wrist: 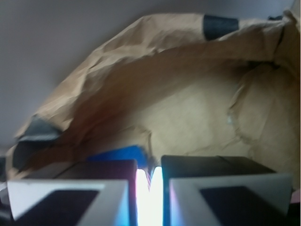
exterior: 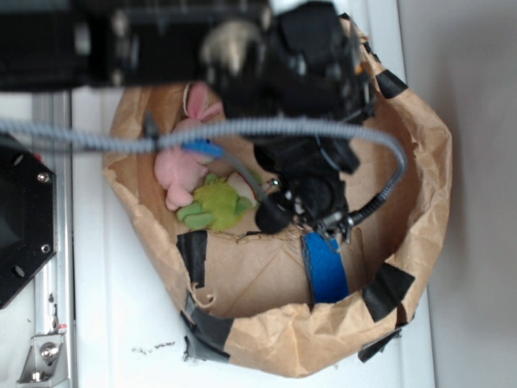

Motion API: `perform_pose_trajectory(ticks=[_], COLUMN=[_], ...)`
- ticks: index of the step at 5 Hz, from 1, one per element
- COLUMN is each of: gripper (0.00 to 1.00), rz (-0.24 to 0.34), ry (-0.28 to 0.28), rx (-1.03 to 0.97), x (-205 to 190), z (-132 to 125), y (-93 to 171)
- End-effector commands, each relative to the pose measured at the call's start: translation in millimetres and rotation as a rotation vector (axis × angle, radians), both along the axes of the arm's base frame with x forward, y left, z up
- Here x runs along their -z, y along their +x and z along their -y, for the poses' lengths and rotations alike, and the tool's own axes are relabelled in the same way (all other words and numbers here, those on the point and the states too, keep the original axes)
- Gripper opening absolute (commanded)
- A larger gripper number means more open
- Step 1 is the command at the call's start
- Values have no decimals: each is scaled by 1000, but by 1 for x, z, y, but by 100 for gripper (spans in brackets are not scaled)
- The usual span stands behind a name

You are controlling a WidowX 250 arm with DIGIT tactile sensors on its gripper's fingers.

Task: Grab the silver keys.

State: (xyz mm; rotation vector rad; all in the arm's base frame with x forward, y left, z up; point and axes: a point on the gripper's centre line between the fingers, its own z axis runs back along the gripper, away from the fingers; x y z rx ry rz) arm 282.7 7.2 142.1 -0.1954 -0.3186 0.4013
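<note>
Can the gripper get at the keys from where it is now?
Probably, but unconfirmed. The gripper is inside the bag by the blue patch, nothing visibly blocking it. The keys are not clearly visible; the arm hides the floor beneath, and the jaws look nearly together.

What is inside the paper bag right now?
Inside the paper bag: a pink plush toy, a green plush toy, a blue patch and the gripper. No keys visible; the arm covers the middle.
</note>
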Motion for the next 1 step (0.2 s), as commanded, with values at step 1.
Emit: perform_pose_trajectory(ticks=[1], gripper=[0], rz=[35], ry=[16], rx=[-41], x=[-3], z=[-6], y=[10])
